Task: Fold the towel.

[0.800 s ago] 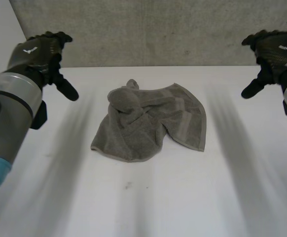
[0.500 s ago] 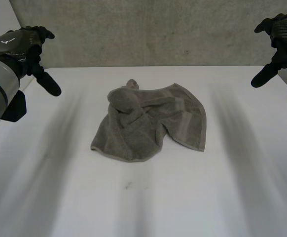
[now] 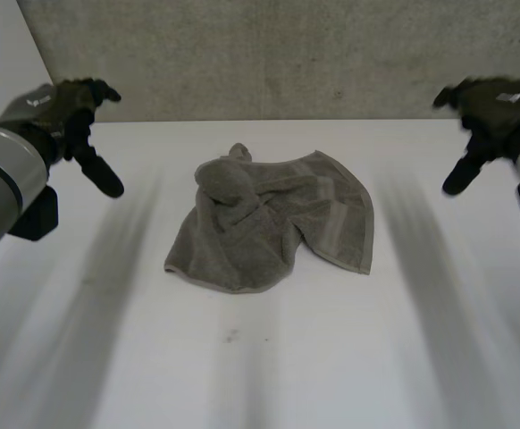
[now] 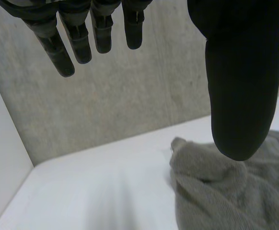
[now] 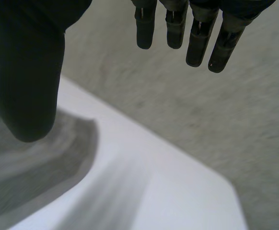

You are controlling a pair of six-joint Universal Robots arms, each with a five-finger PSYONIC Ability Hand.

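Towel (image 3: pixel 273 223) lies crumpled mid-table (image 3: pixel 331 366), nearer far edge, untouched. Left hand (image 3: pixel 68 112) & right hand (image 3: pixel 488 103) are both spread wide, empty, near far corners. Vs 0.5 s ago both have come inward toward towel, so prob. starting approach; fold not begun.

Grey towel (image 3: pixel 273 223), crumpled and unfolded, bunched far corner, mid-table

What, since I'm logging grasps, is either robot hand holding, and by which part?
Nothing is held. The left robot hand and right robot hand are open, apart from the crumpled grey terry towel on the white table.
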